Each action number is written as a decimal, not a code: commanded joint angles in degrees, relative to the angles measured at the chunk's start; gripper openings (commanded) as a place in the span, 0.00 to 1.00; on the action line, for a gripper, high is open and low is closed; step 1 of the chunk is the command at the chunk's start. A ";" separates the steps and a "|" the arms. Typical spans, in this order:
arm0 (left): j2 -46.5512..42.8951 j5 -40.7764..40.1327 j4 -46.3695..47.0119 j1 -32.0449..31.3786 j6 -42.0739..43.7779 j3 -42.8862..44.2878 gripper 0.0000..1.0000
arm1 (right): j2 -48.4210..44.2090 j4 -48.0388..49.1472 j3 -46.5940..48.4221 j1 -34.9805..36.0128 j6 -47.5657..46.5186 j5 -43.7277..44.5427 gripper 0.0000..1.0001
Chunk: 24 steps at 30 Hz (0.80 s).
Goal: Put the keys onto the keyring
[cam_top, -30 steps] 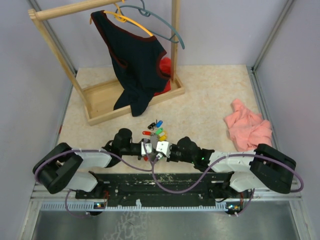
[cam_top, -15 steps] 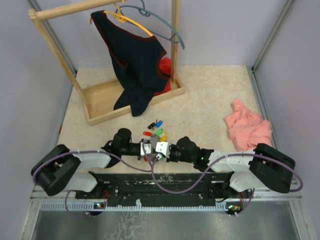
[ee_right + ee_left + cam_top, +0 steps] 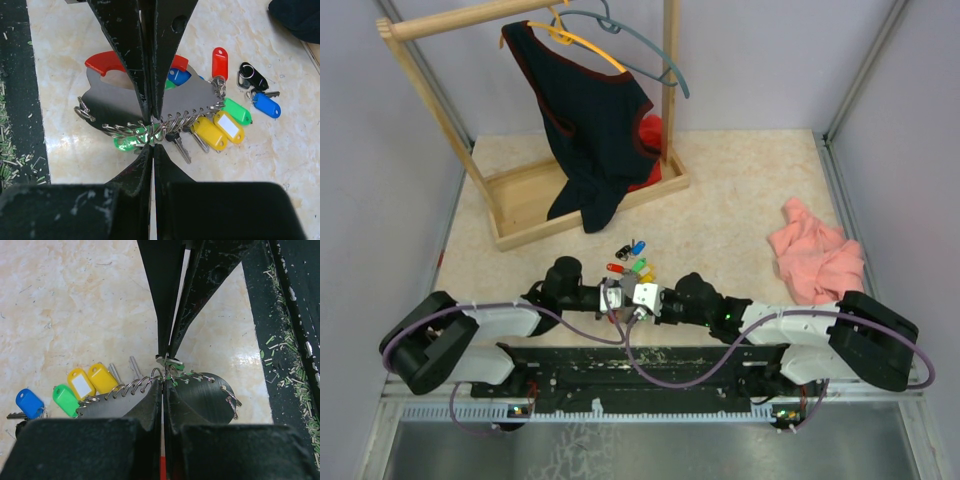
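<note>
The keyring (image 3: 120,102), a grey metal plate with a red grip and a row of small split rings along its edge, lies between my two grippers. Loose keys lie beside it: yellow (image 3: 210,132), green (image 3: 237,111), blue (image 3: 266,105), red (image 3: 219,62). My left gripper (image 3: 163,381) is shut, its tips pinching one of the keyring's small rings. My right gripper (image 3: 152,148) is shut tip to tip against it, on the thin ring of a green key (image 3: 125,143) that lies under the rings. In the top view both grippers meet by the keys (image 3: 638,265).
A wooden clothes rack (image 3: 520,200) with a dark garment (image 3: 590,130) and hangers stands at the back left. A pink cloth (image 3: 817,255) lies at the right. The black base rail (image 3: 650,365) runs just in front of the grippers.
Both grippers stay shut and tip to tip at the keyring. The left arm's near links have shifted slightly; the keys have not moved.
</note>
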 commanded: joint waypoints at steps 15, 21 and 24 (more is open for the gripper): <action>-1.28 1.57 1.63 0.17 0.61 -0.06 0.00 | -3.43 1.16 1.16 0.77 0.52 -0.14 0.00; -1.14 1.97 1.54 0.17 0.62 0.12 0.00 | -2.50 1.13 1.60 0.77 0.24 -0.18 0.00; -1.12 2.09 1.54 0.17 0.59 0.14 0.00 | -2.19 1.04 1.68 0.77 0.25 -0.52 0.00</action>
